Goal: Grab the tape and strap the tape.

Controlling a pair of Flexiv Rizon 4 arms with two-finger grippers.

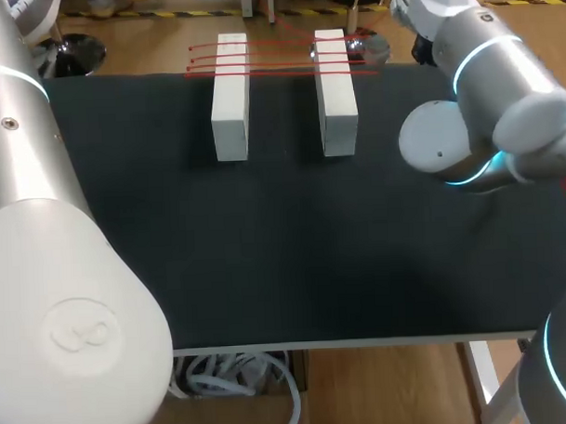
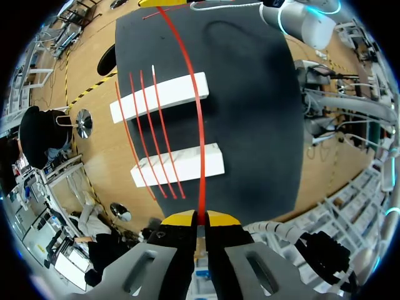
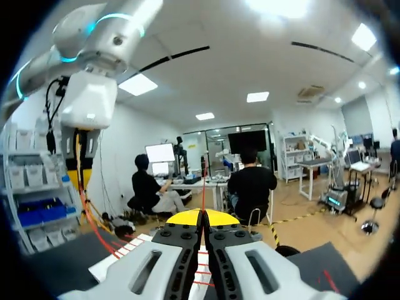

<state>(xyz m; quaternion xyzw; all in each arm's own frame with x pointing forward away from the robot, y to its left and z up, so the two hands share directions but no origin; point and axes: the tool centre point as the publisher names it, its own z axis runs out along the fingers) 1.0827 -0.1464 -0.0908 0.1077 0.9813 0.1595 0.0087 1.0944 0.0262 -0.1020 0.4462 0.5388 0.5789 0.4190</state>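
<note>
Red tape (image 2: 197, 119) (taut); spans 2 blocks (image 2: 175, 92)

A counter (image 1: 294, 258) covered in black is set on a wooden floor (image 1: 382, 385). Yellow-and-black stripes (image 1: 527, 1) are laid on the floor past the far edge, and white cables (image 1: 228, 372) are heaped below the near edge. The room is closed by white walls (image 3: 125, 137) and lit by ceiling panels (image 3: 142, 84). Shelves (image 3: 37, 212) with blue bins are set along one wall.

Tape strands (image 2: 201, 162) across two side-by-side blocks (image 1: 231, 102).
</note>
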